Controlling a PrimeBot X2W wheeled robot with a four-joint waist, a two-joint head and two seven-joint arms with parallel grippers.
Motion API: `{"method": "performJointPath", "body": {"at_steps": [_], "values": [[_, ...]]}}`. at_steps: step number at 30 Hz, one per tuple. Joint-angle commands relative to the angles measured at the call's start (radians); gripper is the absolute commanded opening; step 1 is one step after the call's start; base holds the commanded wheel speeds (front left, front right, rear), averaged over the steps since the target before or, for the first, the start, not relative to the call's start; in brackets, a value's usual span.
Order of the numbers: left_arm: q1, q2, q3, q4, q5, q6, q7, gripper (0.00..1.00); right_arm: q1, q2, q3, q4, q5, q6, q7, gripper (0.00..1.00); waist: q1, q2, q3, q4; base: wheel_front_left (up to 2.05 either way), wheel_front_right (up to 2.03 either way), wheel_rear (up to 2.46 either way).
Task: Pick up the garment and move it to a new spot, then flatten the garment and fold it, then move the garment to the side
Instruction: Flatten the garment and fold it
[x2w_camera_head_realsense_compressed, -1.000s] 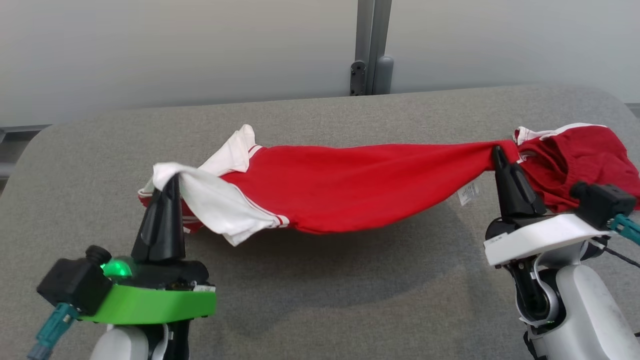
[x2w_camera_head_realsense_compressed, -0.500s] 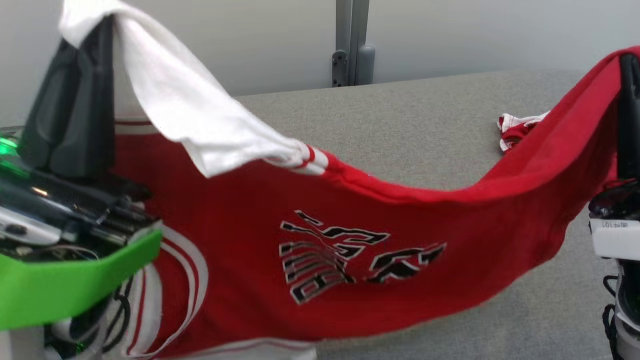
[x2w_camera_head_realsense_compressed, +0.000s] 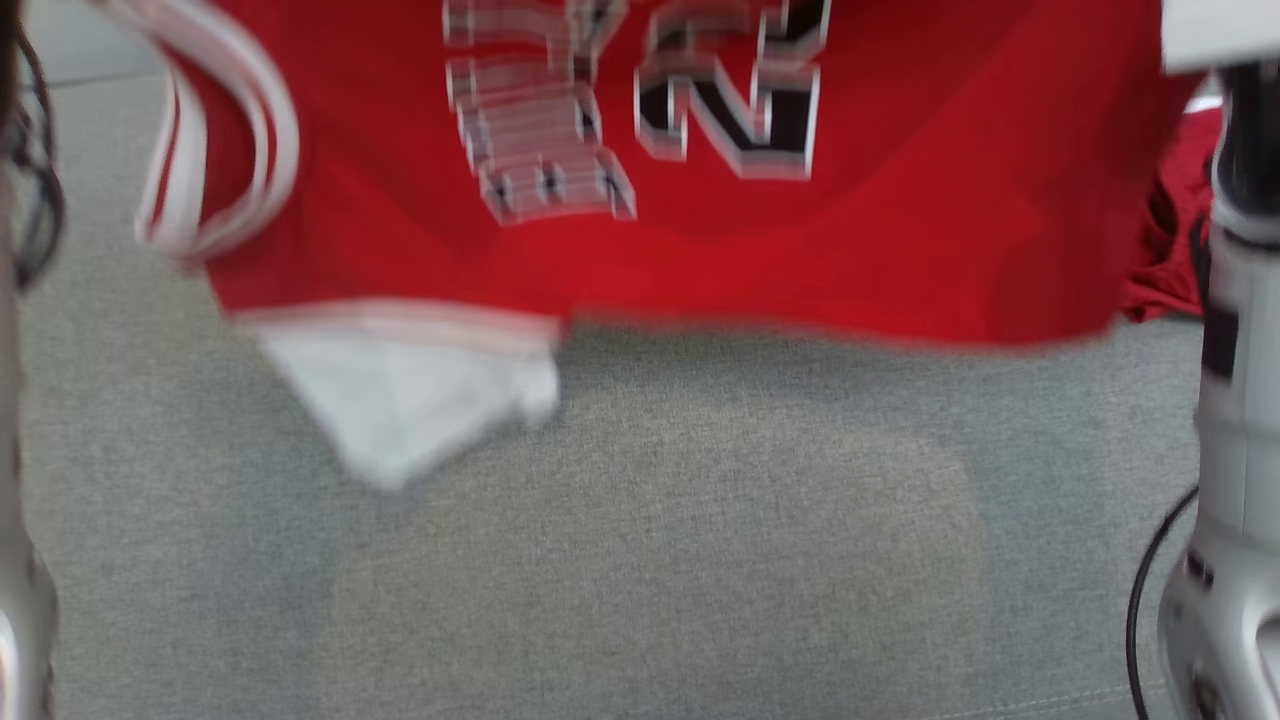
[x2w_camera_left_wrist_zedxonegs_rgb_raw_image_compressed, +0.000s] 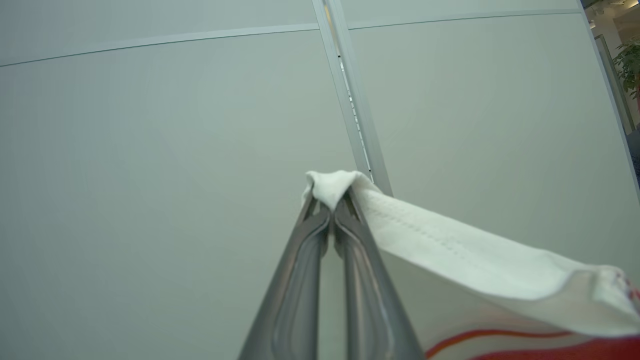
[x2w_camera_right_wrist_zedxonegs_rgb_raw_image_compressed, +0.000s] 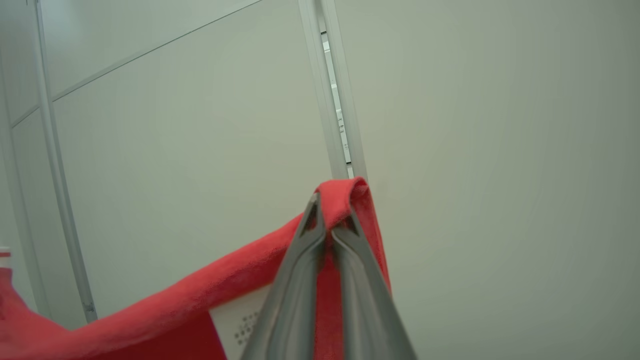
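**Red garment (x2w_camera_head_realsense_compressed: 900, 250) held up over the tabletop (x2w_camera_head_realsense_compressed: 650, 560)**

Left hand (x2w_camera_left_wrist_zedxonegs_rgb_raw_image_compressed: 332, 207): its two dark fingers are pinched tight on a small white fold of the garment, which pokes out just past the fingertips. From there the white cloth runs off to the lower right of the left wrist view, where red stripes begin. Right hand (x2w_camera_right_wrist_zedxonegs_rgb_raw_image_compressed: 330, 220): clenched in the same way on a red fold, with the cloth draping down and to the lower left, past a white label (x2w_camera_right_wrist_zedxonegs_rgb_raw_image_compressed: 240, 320) (its print is too small to read). Behind both hands stands a pale wall panel (x2w_camera_left_wrist_zedxonegs_rgb_raw_image_compressed: 150, 150) with a vertical metal strip (x2w_camera_left_wrist_zedxonegs_rgb_raw_image_compressed: 350, 100).

In the head view the garment hangs spread out and blurred. Black-and-white lettering (x2w_camera_head_realsense_compressed: 640, 110) sits near the top, and a white flap (x2w_camera_head_realsense_compressed: 400, 400) dangles at the lower left. The hem hangs above the grey tabletop. A pale forearm (x2w_camera_head_realsense_compressed: 1235, 400) stands at the right edge, with darker red cloth bunched beside it.
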Motion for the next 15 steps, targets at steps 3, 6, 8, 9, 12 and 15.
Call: {"method": "performJointPath", "body": {"at_steps": [3,6,8,9,12,15], "values": [[-0.187,-0.017,-0.015,0.152,0.048,-0.005,-0.072,0.0,-0.201,0.014,0.012,0.201,-0.098,0.0,-0.077,0.0,-0.0002,0.0,0.092,0.001,0.0,0.0,0.0],[-0.292,-0.04,-0.02,0.274,0.069,0.007,-0.138,0.0,-0.33,0.032,0.009,0.376,-0.17,0.0,-0.139,0.0,-0.0002,0.0,0.115,0.012,0.0,0.0,0.0],[-0.315,-0.058,-0.025,0.343,0.072,0.01,-0.171,0.0,-0.379,0.043,0.018,0.479,-0.204,0.0,-0.17,0.0,-0.0002,0.0,0.138,0.025,0.0,0.0,0.0],[-0.319,-0.064,-0.028,0.376,0.072,0.009,-0.184,0.0,-0.397,0.047,0.019,0.526,-0.22,0.0,-0.182,0.0,-0.0002,0.0,0.154,0.033,0.0,0.0,0.0],[-0.265,-0.082,-0.032,0.466,0.054,0.008,-0.231,0.0,-0.411,0.059,0.016,0.678,-0.241,0.0,-0.237,0.0,-0.0002,0.0,0.194,0.052,0.0,0.0,0.0],[-0.194,-0.103,-0.019,0.533,0.021,0.006,-0.276,0.0,-0.379,0.071,0.022,0.815,-0.234,0.0,-0.279,0.0,-0.0002,0.0,0.23,0.069,0.0,0.0,0.0]]}}
